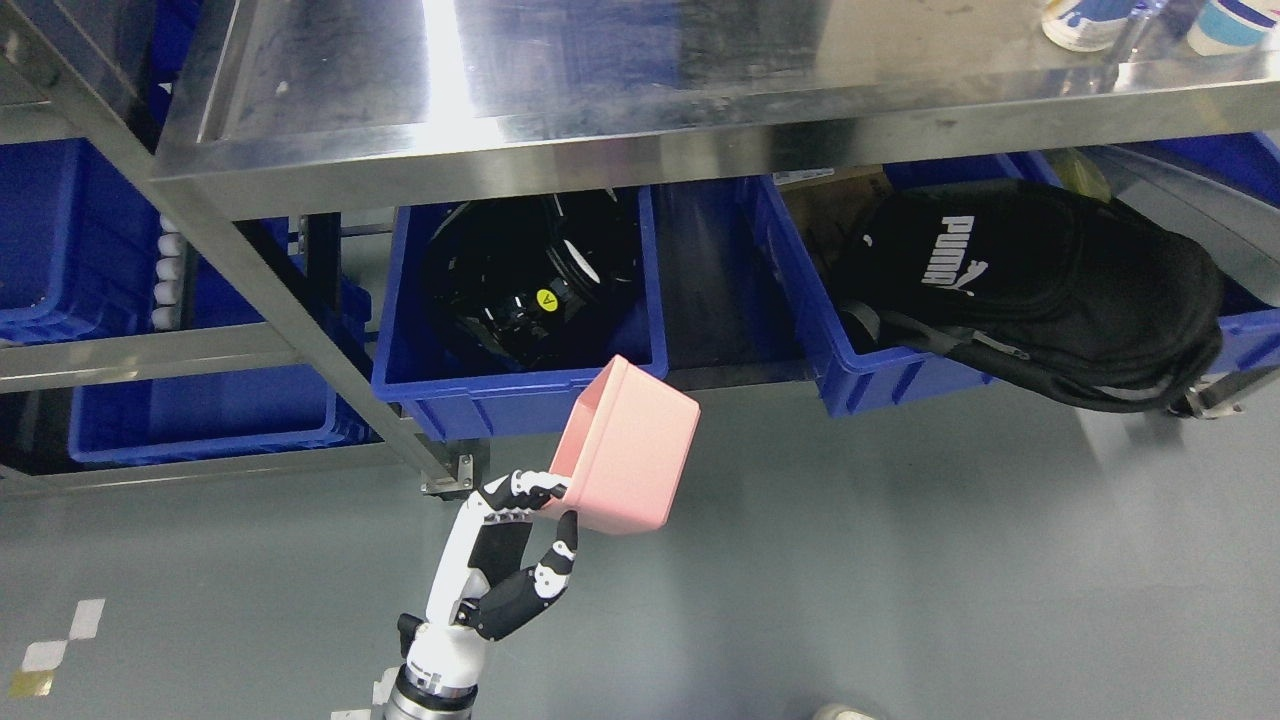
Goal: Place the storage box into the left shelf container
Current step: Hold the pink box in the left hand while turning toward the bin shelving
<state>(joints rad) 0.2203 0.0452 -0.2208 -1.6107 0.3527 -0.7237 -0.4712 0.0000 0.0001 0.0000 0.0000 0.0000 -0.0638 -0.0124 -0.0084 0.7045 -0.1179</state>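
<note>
We see the left hand [505, 560] pinching the pink box [628, 450] by its lower rim, tilted. The box sits just before the left blue bin [480, 400], open floor [900, 560] to its right.

A workshop or storeroom is showing here: steel shelving [640, 130] is holding blue bins [480, 400] (grey floor [900, 560] below).

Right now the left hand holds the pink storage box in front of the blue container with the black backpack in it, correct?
Not quite. The left hand does hold the pink storage box, but the box is in front of the left blue container, which holds black equipment with a yellow sticker. The black backpack lies in the container further right. The head view shows this.
</note>
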